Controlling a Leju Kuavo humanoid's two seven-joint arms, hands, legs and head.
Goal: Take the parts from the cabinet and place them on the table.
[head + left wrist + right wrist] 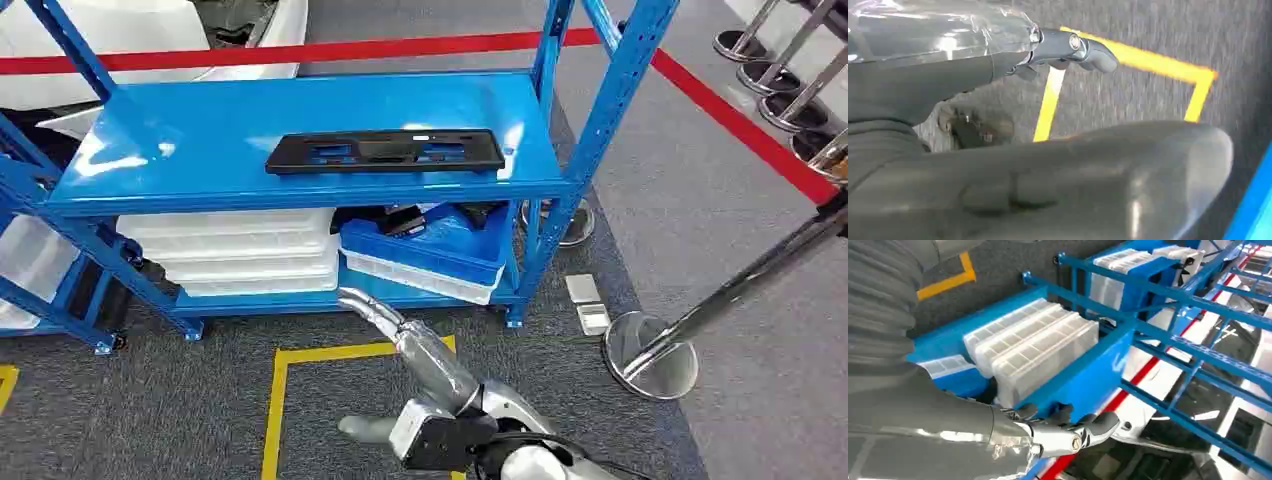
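The right hand [375, 312] reaches toward the shelf [200, 150] front, fingers loosely apart, gripping nothing. Whether the left hand [1068, 47] is open, I cannot tell. The black part [385, 151] lies flat near the top shelf's front edge.

Head view: high, looking forward and down onto the blue rack [300, 140]. Right wrist view: close beside the rack [1088, 375], facing its white bins [1033, 350], shared with the head view [240, 250]. Left wrist view: low, facing floor before the rack.
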